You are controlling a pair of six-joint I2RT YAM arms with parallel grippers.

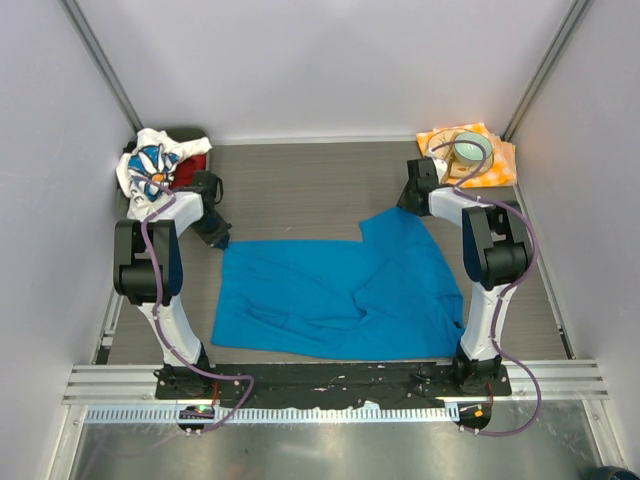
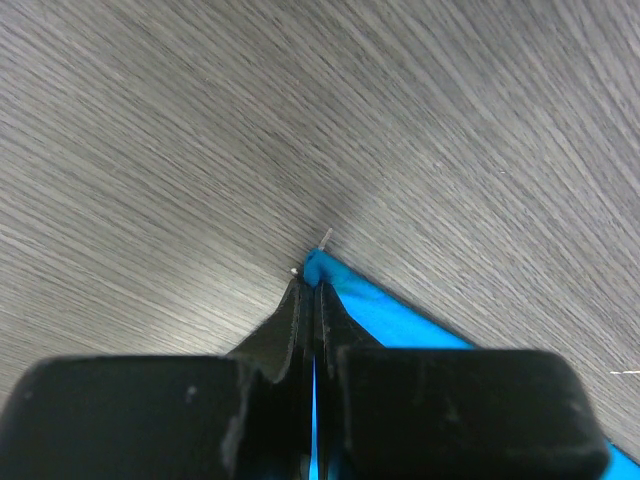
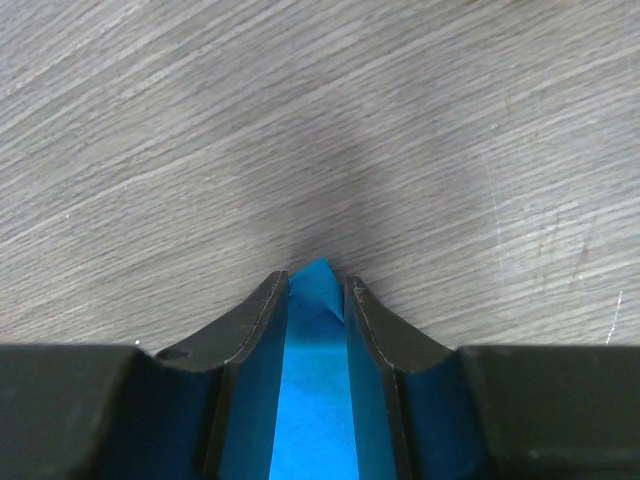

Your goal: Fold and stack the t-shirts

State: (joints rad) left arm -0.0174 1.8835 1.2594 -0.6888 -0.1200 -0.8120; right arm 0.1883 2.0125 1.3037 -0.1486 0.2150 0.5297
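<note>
Pinching far left corner of blue t-shirt with left gripper, fingers pressed together on cloth. Closing right gripper fingers on far right corner. Rest lying rumpled at middle of table. Far left: daisy-print t-shirt touching red t-shirt.

The blue t-shirt lies spread and wrinkled across the middle of the counter, its right part reaching farther back than its left. The left claw pinches its far left corner, and the right claw is closing on a far right corner. The white daisy-print t-shirt lies crumpled in the far left corner, touching the red t-shirt bunched beside it.
</note>
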